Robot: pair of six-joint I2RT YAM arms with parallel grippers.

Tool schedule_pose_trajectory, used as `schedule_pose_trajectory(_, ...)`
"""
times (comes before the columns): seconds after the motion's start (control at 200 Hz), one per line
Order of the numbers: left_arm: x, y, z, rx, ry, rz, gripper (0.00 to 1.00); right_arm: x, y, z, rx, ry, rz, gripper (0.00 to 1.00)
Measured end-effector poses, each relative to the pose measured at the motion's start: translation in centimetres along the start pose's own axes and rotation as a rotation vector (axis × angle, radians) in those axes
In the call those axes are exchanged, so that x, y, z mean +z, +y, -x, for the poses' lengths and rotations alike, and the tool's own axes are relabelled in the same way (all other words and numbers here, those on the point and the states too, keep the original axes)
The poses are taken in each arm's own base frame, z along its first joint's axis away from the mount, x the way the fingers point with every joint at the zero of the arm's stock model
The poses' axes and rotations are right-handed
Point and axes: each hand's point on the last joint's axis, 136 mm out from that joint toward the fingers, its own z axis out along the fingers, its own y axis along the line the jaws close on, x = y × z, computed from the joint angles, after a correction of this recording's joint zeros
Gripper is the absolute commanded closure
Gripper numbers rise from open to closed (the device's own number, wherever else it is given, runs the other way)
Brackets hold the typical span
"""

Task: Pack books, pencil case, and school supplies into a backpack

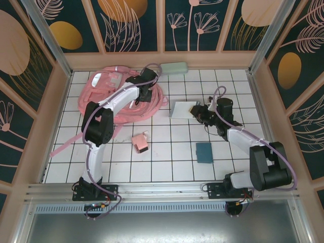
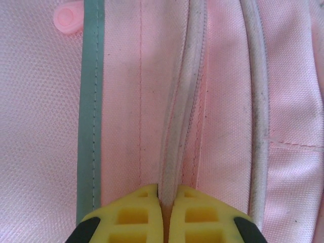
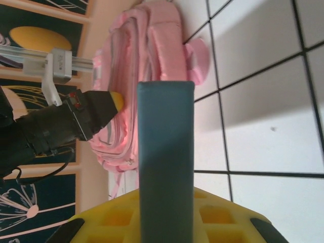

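Note:
The pink backpack (image 1: pixel 114 101) lies at the back left of the table. My left gripper (image 1: pixel 147 90) is on top of it. Its yellow fingertips (image 2: pixel 147 212) are shut on a pale raised zipper ridge (image 2: pixel 183 101) of the backpack (image 2: pixel 40 126). My right gripper (image 1: pixel 198 111) stands mid-table, shut on a flat book with a grey-blue spine (image 1: pixel 182 109). That book (image 3: pixel 166 152) is held edge-on between the yellow jaws of the right gripper (image 3: pixel 166 215), pointing toward the backpack (image 3: pixel 144 55).
A mint-green oblong case (image 1: pixel 173 68) lies by the back wall. A little pink box (image 1: pixel 139 142) sits mid-table, and a teal square pad (image 1: pixel 204 152) lies nearer the front right. A pink strap (image 1: pixel 63 148) trails to the left edge. Walls enclose the table.

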Motion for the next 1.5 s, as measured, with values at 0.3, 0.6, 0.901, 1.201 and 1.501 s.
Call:
schedule_pose_trajectory(0.3,-6.4,2.3,4.5,-0.086,-0.098,-0.105,1.0,4.6,1.5,0.4,0.025,0.045,0.063,1.0)
schedule_pose_trajectory(0.6,-11.0,6.4,6.9,-0.206,-0.162,-0.269,1.0,10.0,6.6,2.0,-0.012,0.069,0.209,1.0)
schedule_pose_trajectory(0.901,-13.6,10.1,8.1,-0.326,-0.192,-0.435,1.0,15.9,8.8,1.1,0.019,0.129,0.28,1.0)
schedule_pose_trajectory(1.201,-14.2,10.8,8.5,-0.392,-0.193,-0.531,1.0,22.7,12.3,-0.6,0.036,0.154,0.349,1.0)
schedule_pose_trajectory(1.501,-13.9,10.5,8.6,-0.424,-0.185,-0.561,1.0,30.7,13.7,-2.2,0.049,0.168,0.345,1.0)
